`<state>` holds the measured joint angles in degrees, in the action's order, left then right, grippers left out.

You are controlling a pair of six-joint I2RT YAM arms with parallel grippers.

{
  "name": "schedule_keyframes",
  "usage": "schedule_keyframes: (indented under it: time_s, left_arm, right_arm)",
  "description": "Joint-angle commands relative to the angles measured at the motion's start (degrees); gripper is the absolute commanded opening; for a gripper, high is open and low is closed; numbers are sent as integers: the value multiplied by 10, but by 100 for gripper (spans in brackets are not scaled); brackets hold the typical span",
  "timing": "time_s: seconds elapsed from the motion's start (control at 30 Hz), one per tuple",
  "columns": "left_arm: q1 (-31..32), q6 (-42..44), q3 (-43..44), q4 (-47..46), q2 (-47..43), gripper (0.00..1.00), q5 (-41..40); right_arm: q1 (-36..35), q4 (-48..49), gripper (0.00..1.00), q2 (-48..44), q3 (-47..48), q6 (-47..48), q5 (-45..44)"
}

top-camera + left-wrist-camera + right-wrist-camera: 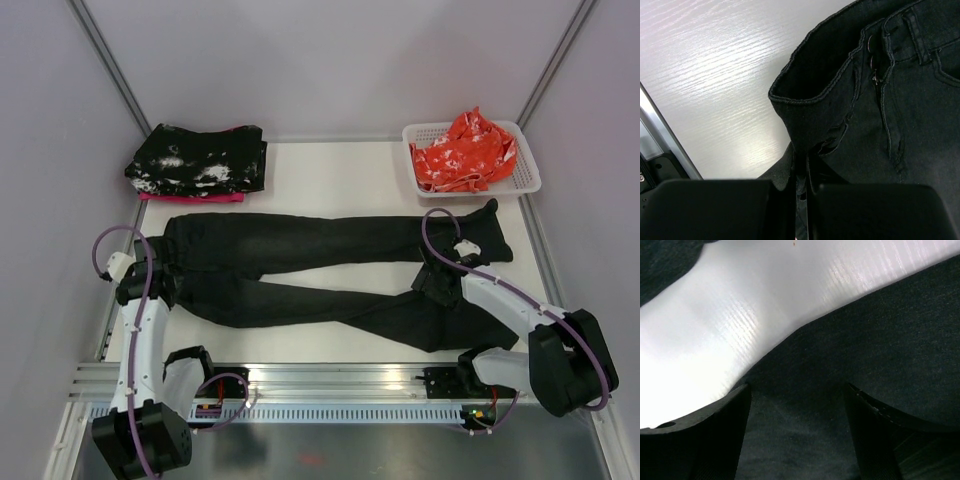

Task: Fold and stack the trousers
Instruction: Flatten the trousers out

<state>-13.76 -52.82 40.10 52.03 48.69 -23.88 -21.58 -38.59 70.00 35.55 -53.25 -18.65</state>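
White table (340, 180) carries the trousers (320, 270), laid flat across its middle. Behind their waist end sits a folded speckled black cloth (200, 160); behind their cuffs, a basket (531, 177) of orange cloth (465, 150). The left gripper (802, 190) is clamped on the waistband. The right gripper (797, 430) has its fingers spread over a leg.

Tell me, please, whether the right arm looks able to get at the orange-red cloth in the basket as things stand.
Probably yes: the right gripper stands open at the trousers, nothing gripped yet, and the orange-red cloth lies uncovered in the basket beyond it, with nothing between.
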Motion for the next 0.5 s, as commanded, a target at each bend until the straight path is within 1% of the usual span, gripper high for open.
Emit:
schedule_keyframes:
  time_s: [0.0,0.03,0.07,0.13,0.17,0.2,0.23,0.33,0.47]
  left_arm:
    - [-2,19,-6,-22,-10,4,4]
    - [-2,20,-6,-22,-12,4,4]
    - [-2,21,-6,-23,-13,4,4]
    - [-1,25,-5,-25,-14,4,3]
    - [-2,25,-4,-25,-13,4,4]
    - [-2,27,-3,-28,-13,4,6]
    - [-1,29,-3,-29,-13,3,8]
    - [-2,28,-5,-32,-13,3,11]
    - [-2,25,-13,-36,-15,3,19]
  right_arm:
    - [1,36,79,9,-13,-15,-37]
    - [1,39,72,7,-21,-26,-45]
    - [1,42,67,5,-23,-32,-50]
    - [2,48,62,2,-24,-40,-57]
    - [3,48,63,1,-21,-48,-56]
    - [4,40,67,-2,-15,-54,-53]
    - [4,36,75,-10,-4,-57,-51]
    - [4,28,88,-39,4,-82,-52]
    - [7,13,92,-70,7,-117,-87]
